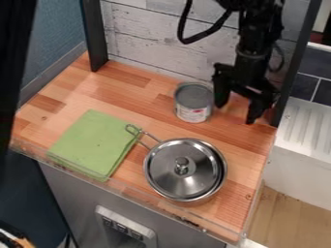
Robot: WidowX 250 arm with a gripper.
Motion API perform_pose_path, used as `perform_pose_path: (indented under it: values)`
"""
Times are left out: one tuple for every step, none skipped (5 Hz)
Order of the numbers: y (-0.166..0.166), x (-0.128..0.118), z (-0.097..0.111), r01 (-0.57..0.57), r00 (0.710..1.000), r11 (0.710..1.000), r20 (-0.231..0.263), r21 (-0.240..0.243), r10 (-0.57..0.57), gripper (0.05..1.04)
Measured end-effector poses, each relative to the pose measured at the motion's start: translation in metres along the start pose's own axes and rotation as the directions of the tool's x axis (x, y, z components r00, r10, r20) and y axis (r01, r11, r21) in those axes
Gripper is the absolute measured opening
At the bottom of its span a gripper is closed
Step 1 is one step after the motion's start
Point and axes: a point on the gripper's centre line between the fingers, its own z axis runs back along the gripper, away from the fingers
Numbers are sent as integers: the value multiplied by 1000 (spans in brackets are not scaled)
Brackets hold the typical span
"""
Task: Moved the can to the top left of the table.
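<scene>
Your black gripper (236,113) hangs wide open, holding nothing, with the upright metal can (193,102) just to its left from the camera's side.

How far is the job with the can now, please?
The move looks unfinished: the can stands near the back of the table, outside the top left corner. The gripper is open beside it, holding nothing. Left: grasp, carry to that corner, release.

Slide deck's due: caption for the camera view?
Open gripper beside the can, green cloth and lidded pot nearer the wooden counter's front edge.
</scene>
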Motion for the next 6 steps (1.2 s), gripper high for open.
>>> perform_pose_path:
  values:
    - [13, -5, -6, -37, 999, 999, -19, -4, 36, 1001]
    - [31, -16, -12, -59, 997, 998, -49, -9, 58, 1001]
    - [50, -27, -15, -62, 996, 998, -69, -10, 61, 1001]
    - [74, -39, -7, -82, 994, 997, -68, 4, 82, 1001]
    - [94, -50, -9, -98, 992, 995, -80, 14, 99, 1001]
    - [115, -59, -10, -138, 987, 990, -85, 15, 138, 1001]
